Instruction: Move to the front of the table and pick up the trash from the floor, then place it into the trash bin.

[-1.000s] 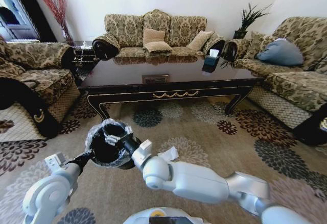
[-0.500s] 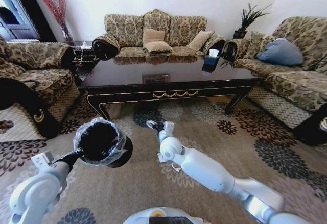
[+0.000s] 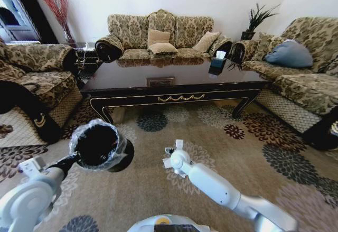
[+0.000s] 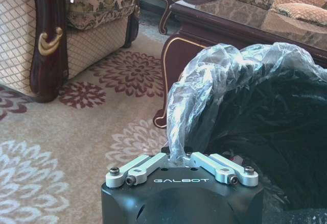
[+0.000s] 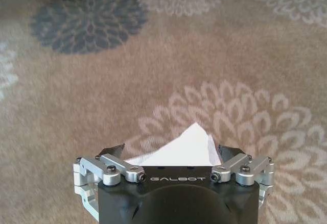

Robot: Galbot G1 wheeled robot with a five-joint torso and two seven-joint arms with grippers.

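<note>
The trash bin [image 3: 101, 147], black with a crinkled clear liner, hangs above the carpet at the left. My left gripper [image 3: 74, 159] is shut on its rim and liner [image 4: 204, 96]. A crumpled white paper napkin, one piece of the trash [image 3: 167, 163], lies on the carpet in the middle. My right gripper [image 3: 171, 152] points down right over it. In the right wrist view this gripper [image 5: 171, 151] is open, one finger on each side of the napkin [image 5: 186, 145]. The dark glossy table [image 3: 174, 86] stands just beyond, with its gold-trimmed front edge facing me.
Patterned sofas stand behind the table [image 3: 161, 34] and on the right [image 3: 301, 68], and an armchair [image 3: 31, 84] is on the left. A dark tissue box [image 3: 217, 63] sits on the table. Flowered carpet [image 3: 248, 152] stretches open to the right of my right arm.
My right arm has left the bin's mouth and swung right and down to the floor, over the white napkin. My left arm with the bin has drifted a little left.
</note>
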